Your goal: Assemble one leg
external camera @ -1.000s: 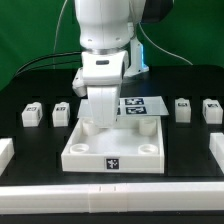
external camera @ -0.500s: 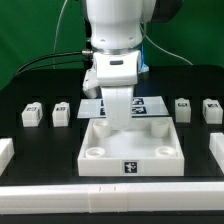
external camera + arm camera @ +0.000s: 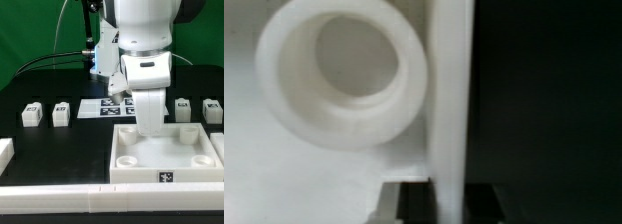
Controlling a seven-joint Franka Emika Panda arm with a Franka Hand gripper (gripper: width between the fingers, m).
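Note:
The large white square panel (image 3: 165, 160) lies on the black table at the exterior view's right, with round sockets in its corners. My gripper (image 3: 151, 128) stands over the panel's far wall and is shut on that wall. In the wrist view the thin white wall (image 3: 450, 100) runs between my two dark fingers (image 3: 409, 205), beside a round socket (image 3: 340, 80). Four small white legs with square tags stand in a row behind: two at the left (image 3: 31, 115) (image 3: 62, 112) and two at the right (image 3: 182, 107) (image 3: 211, 108). None is held.
The marker board (image 3: 108, 106) lies flat behind the panel, partly hidden by my arm. A white rail (image 3: 60, 197) runs along the table's front edge, and a white block (image 3: 5, 152) sits at the left edge.
My gripper has slid the panel along the table toward the exterior view's right, from the middle to the right side. The legs have not moved.

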